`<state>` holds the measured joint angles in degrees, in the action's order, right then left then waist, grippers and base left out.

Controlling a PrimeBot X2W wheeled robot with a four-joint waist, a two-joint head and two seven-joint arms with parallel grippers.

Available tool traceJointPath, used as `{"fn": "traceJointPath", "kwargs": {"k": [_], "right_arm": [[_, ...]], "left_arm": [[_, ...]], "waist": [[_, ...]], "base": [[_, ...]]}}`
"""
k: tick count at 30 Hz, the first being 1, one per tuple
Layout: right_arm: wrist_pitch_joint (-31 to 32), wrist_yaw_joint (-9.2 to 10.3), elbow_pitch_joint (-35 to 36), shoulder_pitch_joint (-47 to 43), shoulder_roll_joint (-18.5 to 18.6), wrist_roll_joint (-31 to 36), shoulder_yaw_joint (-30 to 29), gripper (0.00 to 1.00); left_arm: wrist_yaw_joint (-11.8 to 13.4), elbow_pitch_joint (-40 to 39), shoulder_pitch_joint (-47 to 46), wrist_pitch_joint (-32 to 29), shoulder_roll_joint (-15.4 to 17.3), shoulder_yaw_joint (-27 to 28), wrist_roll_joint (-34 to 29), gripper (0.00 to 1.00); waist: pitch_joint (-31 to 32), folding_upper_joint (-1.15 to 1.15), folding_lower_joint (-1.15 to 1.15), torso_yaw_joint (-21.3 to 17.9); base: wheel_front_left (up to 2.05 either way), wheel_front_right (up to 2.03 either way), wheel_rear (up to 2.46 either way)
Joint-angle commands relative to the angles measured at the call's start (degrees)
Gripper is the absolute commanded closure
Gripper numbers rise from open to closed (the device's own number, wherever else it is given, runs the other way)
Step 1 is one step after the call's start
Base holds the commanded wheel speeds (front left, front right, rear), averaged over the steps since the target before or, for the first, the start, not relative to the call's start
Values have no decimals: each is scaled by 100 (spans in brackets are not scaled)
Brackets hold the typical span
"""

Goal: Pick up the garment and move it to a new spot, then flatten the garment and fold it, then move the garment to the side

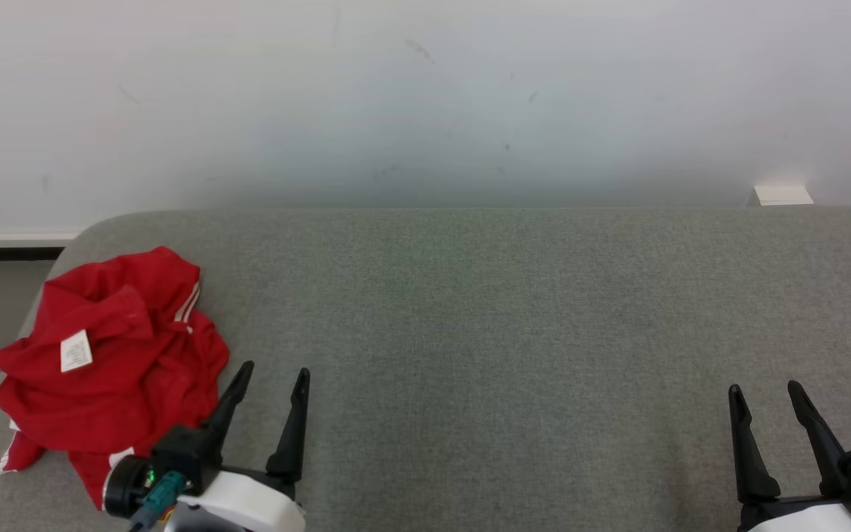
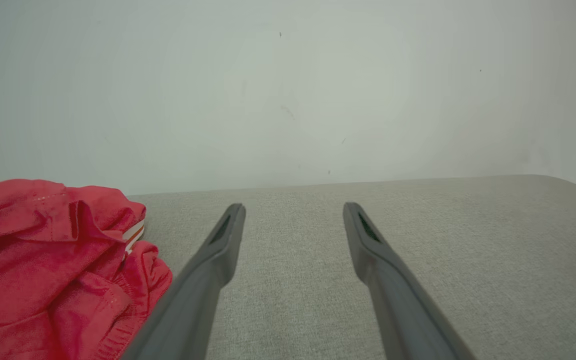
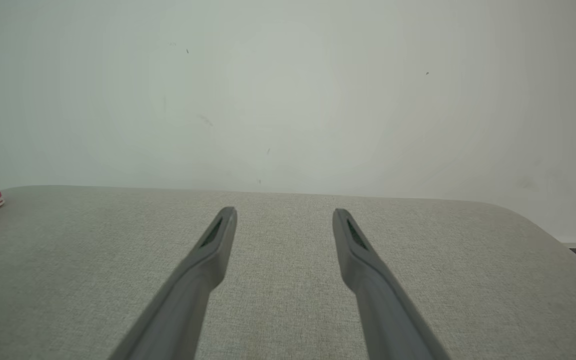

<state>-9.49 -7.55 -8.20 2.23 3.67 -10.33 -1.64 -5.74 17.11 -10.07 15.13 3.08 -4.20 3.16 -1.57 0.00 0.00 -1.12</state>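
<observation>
Soft red cloth garment (image 1: 122, 355) lies on matt, coarse-woven grey upholstery (image 1: 514, 332).

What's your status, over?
Left gripper: jaws open, empty, beside red shirt. Right gripper: jaws open, empty, away from shirt. Shirt crumpled at left end of cushion. No obstacle seen.

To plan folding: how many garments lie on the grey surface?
1. The red garment lies at the left end of the grey surface, beside the left gripper; more may hide beneath.
</observation>
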Motion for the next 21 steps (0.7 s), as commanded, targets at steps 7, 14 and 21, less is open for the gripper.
{"fn": "traceJointPath", "kwargs": {"k": [7, 14, 21], "right_arm": [[-46, 12, 17, -55, -10, -41, -46, 0], [-55, 12, 105, -52, -24, -37, -56, 0], [-12, 12, 320, -50, -30, -104, 36, 0]], "left_arm": [[20, 27, -24, 3, 7, 53, -20, 0], [52, 26, -57, 3, 2, 71, 18, 0], [104, 18, -151, 3, -2, 127, 78, 0]], "waist": [[-2, 0, 0, 83], [-13, 0, 0, 307], [-72, 0, 0, 937]], "base": [[0, 0, 0], [0, 0, 0], [0, 0, 0]]}}
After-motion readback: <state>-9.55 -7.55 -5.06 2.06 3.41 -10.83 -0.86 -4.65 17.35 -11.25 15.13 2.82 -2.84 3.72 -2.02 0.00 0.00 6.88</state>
